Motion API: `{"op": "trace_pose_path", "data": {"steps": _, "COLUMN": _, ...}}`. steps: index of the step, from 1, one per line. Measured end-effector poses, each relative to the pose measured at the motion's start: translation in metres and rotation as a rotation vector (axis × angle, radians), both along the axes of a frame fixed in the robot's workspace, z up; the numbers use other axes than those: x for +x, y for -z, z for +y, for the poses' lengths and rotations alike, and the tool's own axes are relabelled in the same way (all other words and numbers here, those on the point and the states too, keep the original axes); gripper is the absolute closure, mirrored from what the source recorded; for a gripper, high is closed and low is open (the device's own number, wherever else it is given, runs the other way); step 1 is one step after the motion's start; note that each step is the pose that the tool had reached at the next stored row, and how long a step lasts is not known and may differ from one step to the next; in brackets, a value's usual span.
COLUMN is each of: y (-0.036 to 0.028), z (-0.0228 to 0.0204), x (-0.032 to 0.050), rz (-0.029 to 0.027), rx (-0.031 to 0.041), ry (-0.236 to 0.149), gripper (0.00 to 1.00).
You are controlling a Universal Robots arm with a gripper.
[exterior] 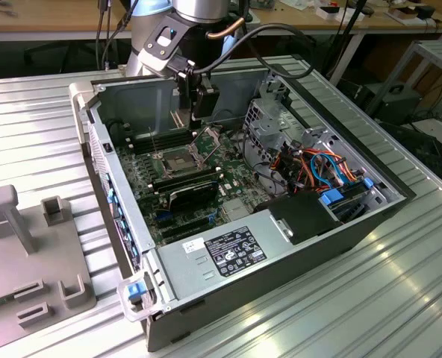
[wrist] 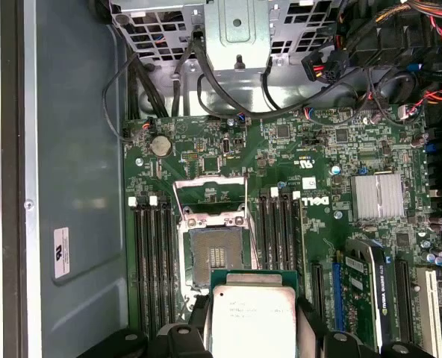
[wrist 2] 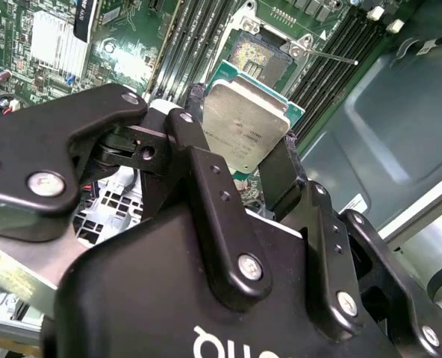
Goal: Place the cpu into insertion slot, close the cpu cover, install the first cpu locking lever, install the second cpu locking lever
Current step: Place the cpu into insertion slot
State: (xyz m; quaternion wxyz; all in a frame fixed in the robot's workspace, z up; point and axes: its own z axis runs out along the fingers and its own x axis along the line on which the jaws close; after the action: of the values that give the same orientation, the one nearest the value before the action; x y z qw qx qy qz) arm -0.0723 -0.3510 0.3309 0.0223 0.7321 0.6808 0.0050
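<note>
My gripper (wrist 2: 242, 153) was clamped on the cpu (wrist: 251, 317) near the uncovered insertion slot (wrist: 215, 256); seating it, I judged, demanded square alignment.

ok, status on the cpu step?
End effector shut on cpu, above the motherboard. Insertion slot bare, cpu cover raised. Nothing seen blocking the slot.

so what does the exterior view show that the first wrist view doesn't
Exterior view: the whole open computer case on the ribbed metal table, the power supply, a grey fixture at the exterior view's left. First wrist view: the cpu held in the jaws, and the empty insertion slot's contact grid. Both: the motherboard, the slot, memory slots.
</note>
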Motion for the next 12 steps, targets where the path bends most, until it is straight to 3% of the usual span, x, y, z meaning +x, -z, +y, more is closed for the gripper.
{"op": "trace_pose_path", "data": {"steps": 12, "y": 0.0033, "z": 0.0011, "x": 0.0022, "rz": 0.0, "rx": 0.0, "ry": 0.01, "gripper": 0.45}}
